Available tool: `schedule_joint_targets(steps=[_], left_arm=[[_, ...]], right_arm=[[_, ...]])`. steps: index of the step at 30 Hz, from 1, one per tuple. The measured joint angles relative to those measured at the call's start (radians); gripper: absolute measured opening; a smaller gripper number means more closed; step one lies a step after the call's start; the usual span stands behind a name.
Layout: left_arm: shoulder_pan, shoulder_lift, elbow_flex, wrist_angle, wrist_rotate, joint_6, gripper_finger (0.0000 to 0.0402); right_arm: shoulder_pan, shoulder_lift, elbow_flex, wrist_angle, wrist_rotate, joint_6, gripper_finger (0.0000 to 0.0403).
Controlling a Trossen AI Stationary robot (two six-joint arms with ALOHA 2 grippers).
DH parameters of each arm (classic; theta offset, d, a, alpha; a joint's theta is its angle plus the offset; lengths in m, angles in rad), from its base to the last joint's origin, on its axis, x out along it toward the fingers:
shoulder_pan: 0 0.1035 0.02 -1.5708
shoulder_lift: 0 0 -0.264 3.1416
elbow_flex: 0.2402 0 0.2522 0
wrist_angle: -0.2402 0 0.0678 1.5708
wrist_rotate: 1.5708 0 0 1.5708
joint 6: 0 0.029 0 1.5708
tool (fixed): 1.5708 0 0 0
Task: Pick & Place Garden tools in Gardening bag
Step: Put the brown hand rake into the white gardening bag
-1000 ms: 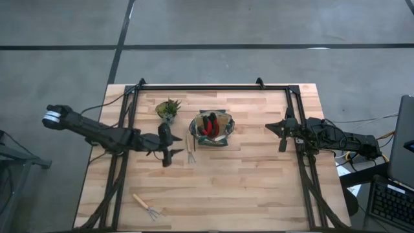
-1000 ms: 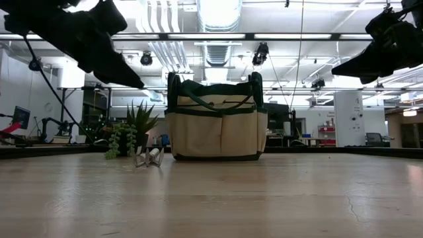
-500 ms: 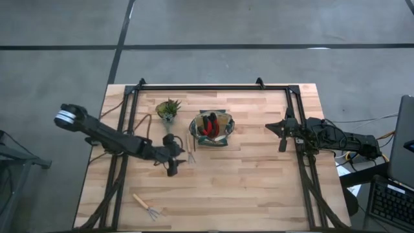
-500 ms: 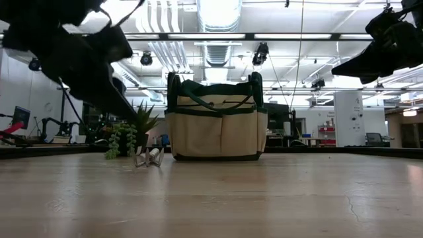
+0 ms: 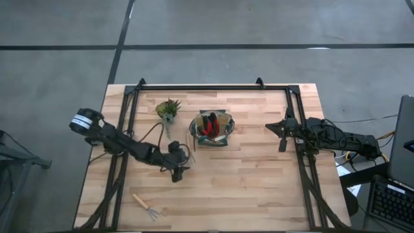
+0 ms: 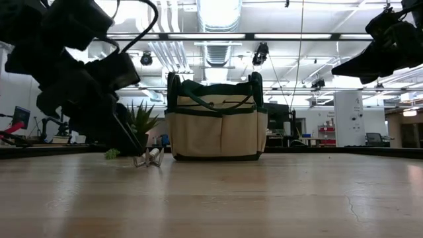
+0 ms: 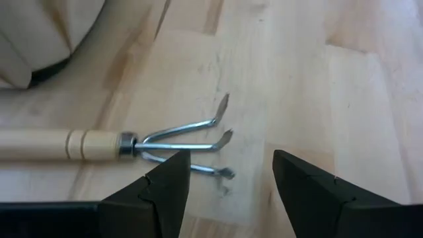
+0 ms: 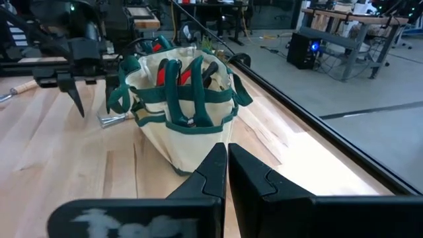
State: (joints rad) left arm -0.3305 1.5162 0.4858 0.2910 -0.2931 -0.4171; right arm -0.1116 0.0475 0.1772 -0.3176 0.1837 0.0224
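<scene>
**Left gripper poised over a wooden-handled fork beside the gardening bag**

A pale wooden surface point(image 5: 246, 188) carries everything. The largest thing on it is the gardening bag point(image 5: 211, 129), a tan canvas tote with dark green trim, standing upright with its mouth open just beyond the left gripper point(image 5: 179, 172). Something red and dark shows inside it. It looks soft-sided and likely to give if pushed.

The left gripper hangs low over the surface with its fingers spread apart, holding nothing. Directly ahead of it and between its fingertips lie the metal tines of a fork point(image 7: 132, 142), flat on the surface; its pale handle runs away to one side, alongside the bag's base.

The fork looks light and rigid. The thin curved tines are probably slippery and awkward to pinch, so the round wooden handle, near the metal collar, seems the better place to take hold, with fingers closing across its width.

A second fork point(image 5: 145, 205) lies well apart from the left gripper, nearer the surface's front edge.

The right gripper point(image 5: 283, 142) waits well to the far side of the bag, raised, fingers pressed together and empty.
</scene>
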Motion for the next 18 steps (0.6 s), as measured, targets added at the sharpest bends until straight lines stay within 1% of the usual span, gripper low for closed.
schedule_joint_targets(steps=[4,8,12,18], left_arm=[[0.001,0.024,0.000,0.007,-0.023,-0.011,0.0216],[0.000,0.046,0.000,0.007,-0.034,-0.020,0.0196],[0.000,0.054,0.000,0.011,-0.053,-0.022,0.0153],[0.001,0.054,0.000,0.015,-0.048,-0.022,0.0080]], right_arm=[[0.000,0.000,0.000,0.000,0.000,0.000,0.0008],[0.000,0.000,0.000,0.000,0.000,-0.002,0.0008],[0.000,0.000,0.000,0.000,0.000,0.000,0.0008],[0.000,0.000,0.000,0.000,0.000,-0.004,0.0008]])
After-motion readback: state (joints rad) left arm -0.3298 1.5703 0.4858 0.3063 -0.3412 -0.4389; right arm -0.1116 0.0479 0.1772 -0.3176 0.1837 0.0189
